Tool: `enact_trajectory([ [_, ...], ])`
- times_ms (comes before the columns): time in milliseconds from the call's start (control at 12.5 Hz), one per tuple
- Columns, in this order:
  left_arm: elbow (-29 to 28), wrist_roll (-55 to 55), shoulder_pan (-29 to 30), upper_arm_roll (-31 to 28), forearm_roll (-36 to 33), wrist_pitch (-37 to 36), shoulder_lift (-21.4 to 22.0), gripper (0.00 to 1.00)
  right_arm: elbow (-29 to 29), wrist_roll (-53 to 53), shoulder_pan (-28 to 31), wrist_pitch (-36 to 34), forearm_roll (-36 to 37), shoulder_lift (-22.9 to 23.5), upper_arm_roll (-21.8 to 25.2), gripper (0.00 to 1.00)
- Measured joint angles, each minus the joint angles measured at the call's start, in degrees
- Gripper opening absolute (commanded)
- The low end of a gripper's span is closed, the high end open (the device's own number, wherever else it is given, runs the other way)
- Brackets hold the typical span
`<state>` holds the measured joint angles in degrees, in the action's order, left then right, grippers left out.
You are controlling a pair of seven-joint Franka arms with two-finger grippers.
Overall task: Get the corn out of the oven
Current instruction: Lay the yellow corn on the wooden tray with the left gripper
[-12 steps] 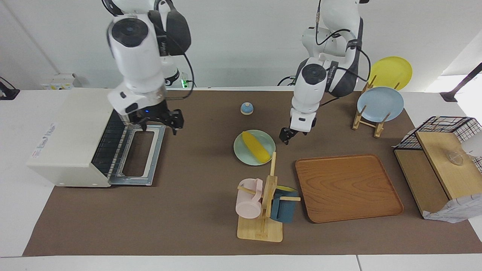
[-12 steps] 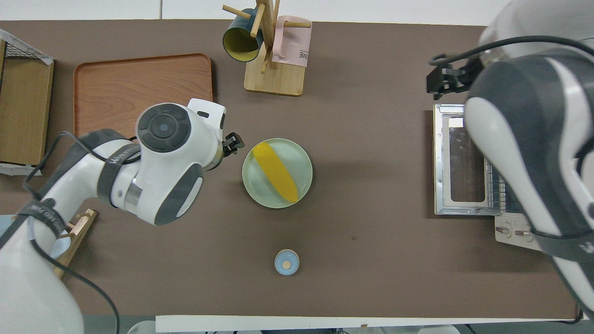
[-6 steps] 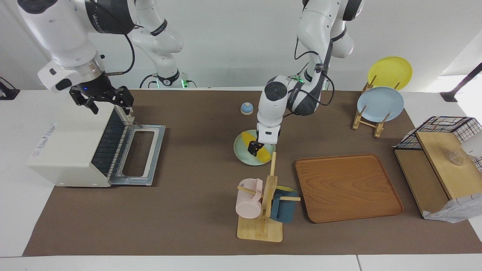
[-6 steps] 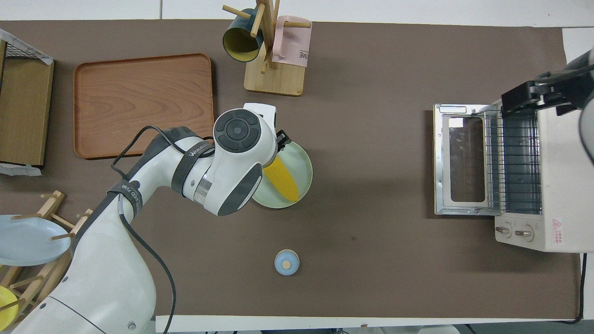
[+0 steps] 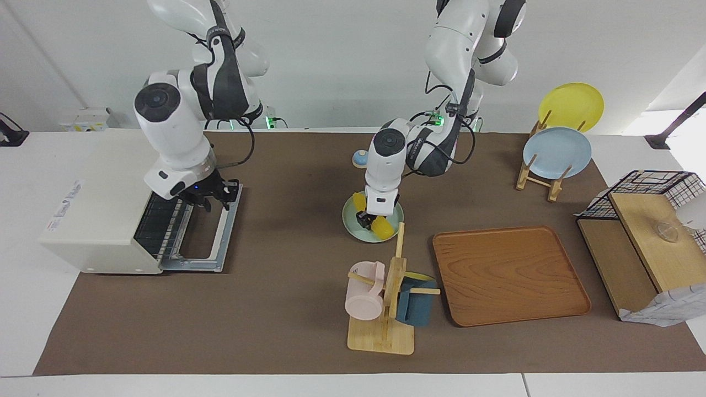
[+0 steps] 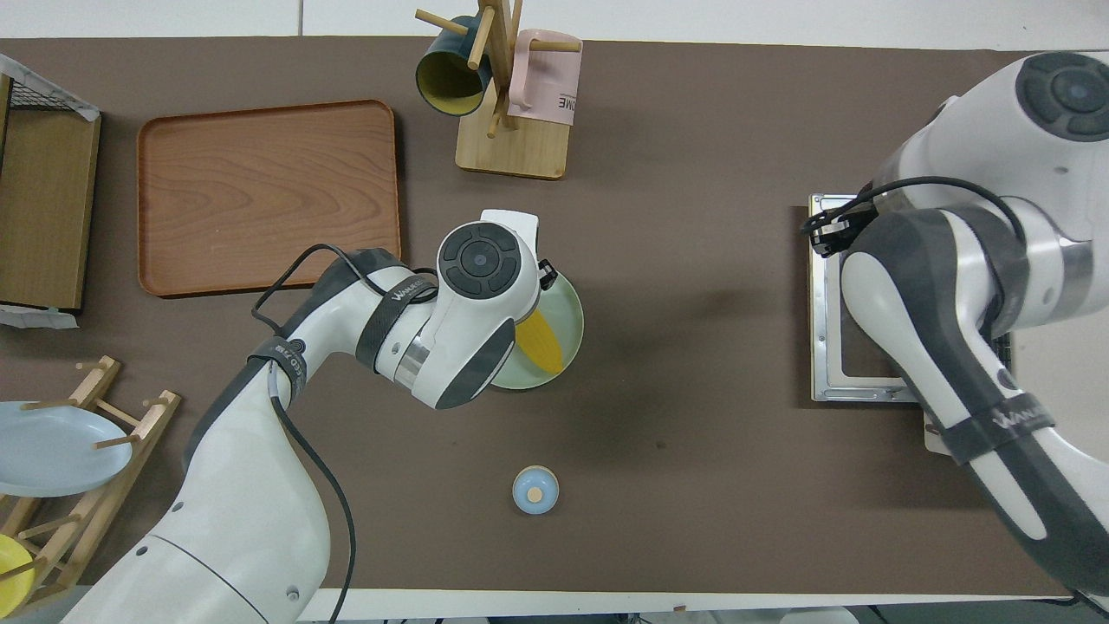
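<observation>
The corn (image 5: 384, 226) lies on the pale green plate (image 5: 346, 218) in the middle of the mat, outside the oven; it also shows in the overhead view (image 6: 541, 342). My left gripper (image 5: 368, 220) is down on the corn's middle, and its wrist covers much of the plate (image 6: 573, 305) from above. The off-white oven (image 5: 94, 215) stands at the right arm's end with its door (image 5: 220, 242) folded flat open and its wire rack bare. My right gripper (image 5: 215, 198) is partly open and empty, over the door beside the rack.
A mug rack (image 5: 386, 298) with a pink and a dark blue mug stands close to the plate, farther from the robots. A wooden tray (image 5: 510, 275), a small blue knob (image 5: 361, 159), a plate rack (image 5: 556, 151) and a wire basket (image 5: 645, 182) are also here.
My left gripper came in from beside the plate and settled on the corn. My right arm swung from the door up over the oven's top, then back down over the open door.
</observation>
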<state>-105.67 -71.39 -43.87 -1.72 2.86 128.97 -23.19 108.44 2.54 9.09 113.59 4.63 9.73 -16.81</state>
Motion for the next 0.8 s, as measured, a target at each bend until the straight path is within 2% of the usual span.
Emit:
enact_trajectory([
  [160,3.7,0.0,0.3,-1.3,-2.7,-5.6,0.2,0.00,2.1,0.0,-0.5,4.3,0.0,3.1,0.0,0.00],
  [321,6.3,7.9,4.6,-2.4,-5.0,-11.0,2.7,0.00,2.2,0.0,-1.3,6.3,0.9,5.8,0.0,0.00],
  [562,6.3,34.9,18.2,-2.9,-5.7,-12.0,4.6,0.00,2.5,0.0,-1.7,6.6,4.9,7.2,0.2,0.00],
  [722,6.6,52.2,26.0,-2.9,-5.7,-10.6,2.9,0.00,3.5,0.0,-1.5,6.6,6.4,7.3,0.3,0.01],
  [802,7.4,56.9,28.1,-2.9,-5.7,-8.4,0.8,0.00,4.2,0.0,-1.0,6.9,7.1,7.3,0.3,0.01],
])
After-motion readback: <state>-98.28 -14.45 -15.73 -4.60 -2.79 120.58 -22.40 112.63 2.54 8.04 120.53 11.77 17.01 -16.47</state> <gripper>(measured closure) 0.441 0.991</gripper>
